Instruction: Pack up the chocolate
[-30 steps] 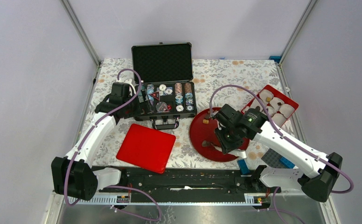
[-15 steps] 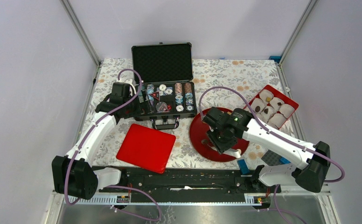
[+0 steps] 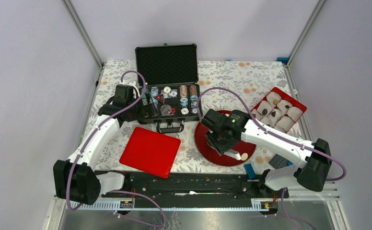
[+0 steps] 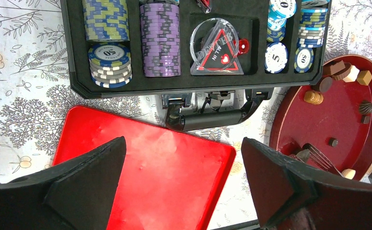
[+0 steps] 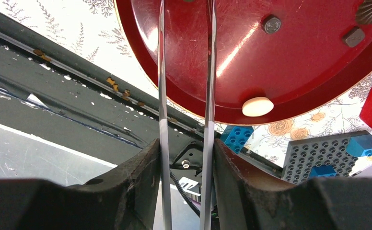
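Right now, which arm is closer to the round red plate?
Right. The right tool, holding tongs, hangs over the plate. The left tool is off to its left, by the open case.

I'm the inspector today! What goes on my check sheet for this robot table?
Surface: flowery tablecloth, lying flat.
Job's things: chocolate pieces scattered on the round red plate; a cream one near its rim; the red box of paper cups holds a few; the red lid lies apart.
Clutter: open poker chip case; blue bricks.
Grippers: left pincer open, empty; right pincer shut on metal tweezers over the plate.
Cables: a purple cable loops on each arm.
Surroundings: pale walls, metal posts.
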Robot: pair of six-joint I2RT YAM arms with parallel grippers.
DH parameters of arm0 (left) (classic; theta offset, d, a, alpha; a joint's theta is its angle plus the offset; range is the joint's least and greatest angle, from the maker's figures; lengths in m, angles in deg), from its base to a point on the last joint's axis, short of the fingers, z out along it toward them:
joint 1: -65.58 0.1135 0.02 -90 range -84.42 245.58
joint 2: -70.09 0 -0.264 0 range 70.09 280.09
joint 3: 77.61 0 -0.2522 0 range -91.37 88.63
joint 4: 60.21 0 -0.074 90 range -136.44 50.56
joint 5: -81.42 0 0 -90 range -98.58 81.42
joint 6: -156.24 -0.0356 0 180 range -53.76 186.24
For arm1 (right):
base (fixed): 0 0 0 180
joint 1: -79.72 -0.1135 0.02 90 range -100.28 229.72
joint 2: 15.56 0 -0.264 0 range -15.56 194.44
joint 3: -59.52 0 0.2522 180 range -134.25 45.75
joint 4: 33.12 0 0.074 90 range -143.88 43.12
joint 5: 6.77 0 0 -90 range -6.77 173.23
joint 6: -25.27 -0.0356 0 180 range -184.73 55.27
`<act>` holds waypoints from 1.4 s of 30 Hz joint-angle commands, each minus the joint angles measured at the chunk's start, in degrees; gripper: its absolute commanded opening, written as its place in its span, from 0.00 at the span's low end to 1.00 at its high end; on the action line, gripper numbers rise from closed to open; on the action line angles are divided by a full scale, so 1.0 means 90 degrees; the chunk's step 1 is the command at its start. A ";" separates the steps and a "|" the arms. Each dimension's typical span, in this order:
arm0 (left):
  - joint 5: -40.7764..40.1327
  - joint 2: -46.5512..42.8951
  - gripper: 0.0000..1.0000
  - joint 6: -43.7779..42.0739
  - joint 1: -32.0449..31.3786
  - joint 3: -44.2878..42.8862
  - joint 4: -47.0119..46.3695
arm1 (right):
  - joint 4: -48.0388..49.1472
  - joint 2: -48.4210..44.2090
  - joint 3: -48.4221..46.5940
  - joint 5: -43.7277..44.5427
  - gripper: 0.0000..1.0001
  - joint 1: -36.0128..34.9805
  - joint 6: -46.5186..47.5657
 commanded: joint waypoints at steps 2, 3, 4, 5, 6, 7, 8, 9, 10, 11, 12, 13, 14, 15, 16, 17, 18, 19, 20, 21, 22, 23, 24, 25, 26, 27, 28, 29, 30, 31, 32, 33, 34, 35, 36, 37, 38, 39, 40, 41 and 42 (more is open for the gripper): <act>-0.0139 -0.0084 0.99 -0.0128 -0.0027 -0.0038 -0.0183 | 0.0095 0.0037 -0.0206 0.0255 0.47 -0.0059 0.0085; -0.0150 -0.0083 0.99 -0.0129 -0.0027 -0.0039 -0.0181 | 0.0091 0.0049 -0.0205 0.0283 0.46 -0.0061 0.0081; -0.0145 -0.0082 0.99 -0.0133 -0.0027 -0.0044 -0.0182 | 0.0072 0.0061 -0.0205 0.0288 0.44 -0.0061 0.0078; -0.0140 -0.0082 0.99 -0.0133 -0.0027 -0.0046 -0.0181 | 0.0051 0.0064 -0.0227 0.0291 0.41 -0.0061 0.0073; -0.0137 -0.0082 0.99 -0.0133 -0.0027 -0.0047 -0.0181 | 0.0029 0.0067 -0.0246 0.0306 0.37 -0.0066 0.0069; -0.0135 -0.0082 0.99 -0.0133 -0.0027 -0.0047 -0.0181 | -0.0004 0.0055 -0.0274 0.0319 0.34 -0.0064 0.0058; -0.0140 -0.0080 0.99 -0.0133 -0.0027 -0.0047 -0.0181 | -0.0037 0.0047 -0.0307 0.0368 0.31 -0.0061 0.0046; -0.0140 -0.0066 0.99 -0.0133 -0.0022 -0.0047 -0.0181 | -0.0066 0.0036 -0.0343 0.0410 0.30 -0.0061 0.0020; -0.0132 -0.0072 0.99 -0.0133 -0.0024 -0.0047 -0.0181 | -0.0088 0.0014 -0.0389 0.0465 0.28 -0.0061 -0.0003; -0.0124 -0.0073 0.99 -0.0133 -0.0027 -0.0047 -0.0181 | -0.0092 -0.0013 -0.0455 0.0549 0.26 -0.0061 -0.0054; -0.0120 -0.0073 0.99 -0.0133 -0.0027 -0.0051 -0.0181 | -0.0090 -0.0046 -0.0498 0.0640 0.25 -0.0061 -0.0102; -0.0115 -0.0070 0.99 -0.0133 -0.0026 -0.0056 -0.0181 | -0.0091 -0.0099 -0.0541 0.0766 0.25 -0.0061 -0.0162; -0.0088 -0.0071 0.99 -0.0138 -0.0027 -0.0070 -0.0181 | -0.0087 -0.0189 -0.0587 0.0905 0.24 -0.0060 -0.0226; -0.0084 -0.0077 0.99 -0.0142 -0.0027 -0.0083 -0.0181 | -0.0070 -0.0266 -0.0624 0.1102 0.22 -0.0061 -0.0288; -0.0077 -0.0077 0.99 -0.0143 -0.0027 -0.0090 -0.0181 | -0.0043 -0.0366 -0.0647 0.1272 0.22 -0.0047 -0.0368; -0.0048 -0.0093 0.99 -0.0143 -0.0027 -0.0102 -0.0183 | -0.0018 -0.0442 -0.0664 0.1354 0.21 -0.0008 -0.0392; -0.0025 -0.0100 0.99 -0.0134 -0.0027 -0.0113 -0.0190 | 0.0006 -0.0515 -0.0684 0.1404 0.21 0.0059 -0.0450; -0.0003 -0.0107 0.99 -0.0133 -0.0027 -0.0128 -0.0184 | 0.0030 -0.0575 -0.0700 0.1376 0.20 0.0235 -0.0473; 0.0024 -0.0111 0.99 -0.0133 -0.0027 -0.0141 -0.0181 | 0.0035 -0.0638 -0.0719 0.1353 0.20 0.0406 -0.0485; 0.0035 -0.0119 0.99 -0.0133 -0.0027 -0.0151 -0.0187 | 0.0050 -0.0706 -0.0730 0.1332 0.19 0.0578 -0.0512; 0.0050 -0.0124 0.99 -0.0133 -0.0027 -0.0160 -0.0182 | 0.0054 -0.0775 -0.0745 0.1325 0.19 0.0801 -0.0509; 0.0051 -0.0138 0.99 -0.0133 -0.0027 -0.0166 -0.0181 | 0.0070 -0.0874 -0.0759 0.1367 0.19 0.1017 -0.0524; 0.0052 -0.0143 0.99 -0.0133 -0.0027 -0.0173 -0.0186 | 0.0094 -0.0981 -0.0757 0.1438 0.18 0.1244 -0.0545; 0.0048 -0.0150 0.99 -0.0133 -0.0027 -0.0178 -0.0186 | 0.0132 -0.1092 -0.0743 0.1474 0.18 0.1522 -0.0554; 0.0048 -0.0142 0.99 -0.0142 -0.0027 -0.0188 -0.0174 | 0.0176 -0.1206 -0.0734 0.1487 0.18 0.1809 -0.0566; 0.0056 -0.0124 0.99 -0.0148 -0.0027 -0.0227 -0.0151 | 0.0212 -0.1332 -0.0717 0.1480 0.18 0.2098 -0.0551; 0.0075 -0.0110 0.99 -0.0157 -0.0027 -0.0264 -0.0106 | 0.0207 -0.1395 -0.0715 0.1484 0.18 0.2395 -0.0542; 0.0078 -0.0090 0.99 -0.0169 -0.0027 -0.0295 -0.0074 | 0.0191 -0.1444 -0.0722 0.1504 0.18 0.2676 -0.0529; 0.0067 -0.0074 0.99 -0.0172 -0.0027 -0.0317 -0.0044 | 0.0191 -0.1480 -0.0725 0.1550 0.18 0.3056 -0.0502; 0.0070 -0.0075 0.99 -0.0181 -0.0027 -0.0320 -0.0042 | 0.0203 -0.1509 -0.0723 0.1590 0.18 0.3330 -0.0485; 0.0061 -0.0082 0.99 -0.0177 -0.0027 -0.0315 -0.0044 | 0.0236 -0.1525 -0.0706 0.1601 0.18 0.3562 -0.0459; 0.0058 -0.0074 0.99 -0.0168 -0.0027 -0.0312 -0.0044 | 0.0289 -0.1533 -0.0677 0.1598 0.18 0.3827 -0.0433; 0.0044 -0.0057 0.99 -0.0163 -0.0027 -0.0309 -0.0044 | 0.0368 -0.1528 -0.0645 0.1544 0.18 0.4114 -0.0380; 0.0046 -0.0033 0.99 -0.0163 -0.0027 -0.0319 -0.0044 | 0.0423 -0.1504 -0.0611 0.1481 0.18 0.4390 -0.0320; 0.0037 -0.0012 0.99 -0.0162 -0.0027 -0.0320 -0.0043 | 0.0482 -0.1459 -0.0570 0.1425 0.18 0.4675 -0.0255; 0.0005 0.0001 0.99 -0.0162 -0.0029 -0.0318 -0.0044 | 0.0542 -0.1420 -0.0553 0.1388 0.18 0.4954 -0.0169; -0.0027 0.0018 0.99 -0.0171 -0.0028 -0.0328 -0.0044 | 0.0618 -0.1379 -0.0539 0.1340 0.18 0.5251 -0.0115; -0.0066 0.0040 0.99 -0.0179 -0.0027 -0.0327 -0.0042 | 0.0715 -0.1344 -0.0512 0.1281 0.18 0.5507 -0.0059; -0.0106 0.0056 0.99 -0.0187 -0.0027 -0.0350 -0.0044 | 0.0823 -0.1315 -0.0495 0.1209 0.18 0.5756 -0.0008; -0.0139 0.0086 0.99 -0.0198 -0.0027 -0.0371 -0.0044 | 0.0925 -0.1261 -0.0483 0.1189 0.18 0.5963 0.0015; -0.0144 0.0113 0.99 -0.0206 -0.0027 -0.0402 -0.0039 | 0.1014 -0.1175 -0.0488 0.1208 0.17 0.6117 0.0031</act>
